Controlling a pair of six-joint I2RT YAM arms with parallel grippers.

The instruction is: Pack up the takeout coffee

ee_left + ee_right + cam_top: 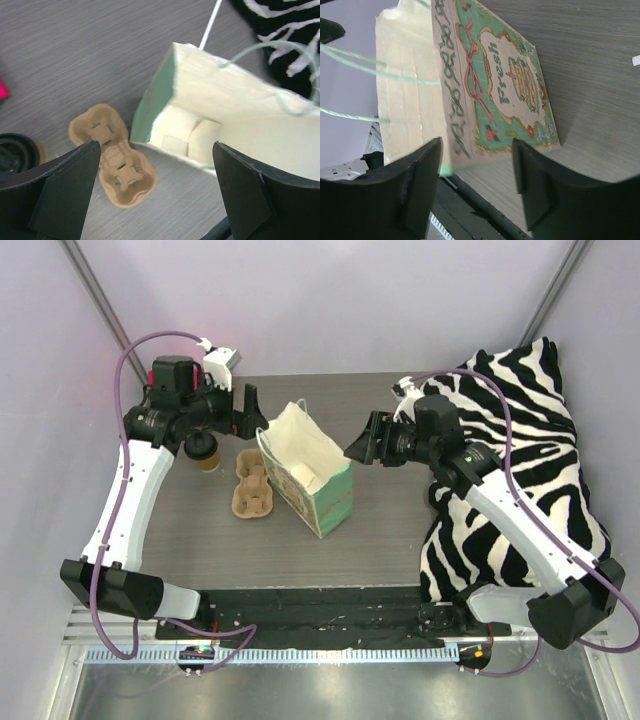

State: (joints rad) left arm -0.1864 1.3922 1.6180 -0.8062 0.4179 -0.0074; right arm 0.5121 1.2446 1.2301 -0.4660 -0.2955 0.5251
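The takeout coffee [206,454], a tan cup with its black lid on, stands on the table under my left wrist. Its lid shows at the left edge of the left wrist view [15,152]. The white-and-green paper bag [308,468] stands open in the middle, with pale cream items visible inside [200,135]. My left gripper [247,410] is open and empty, hovering behind the bag and the carrier tray [159,197]. My right gripper [360,442] is open and empty, close to the bag's right side; its view shows the printed face [500,85] between the jaws [477,187].
A beige pulp carrier tray [252,483] lies flat between the cup and the bag, also in the left wrist view [114,162]. A zebra-print pillow [520,460] fills the right side of the table under my right arm. Purple walls enclose the table.
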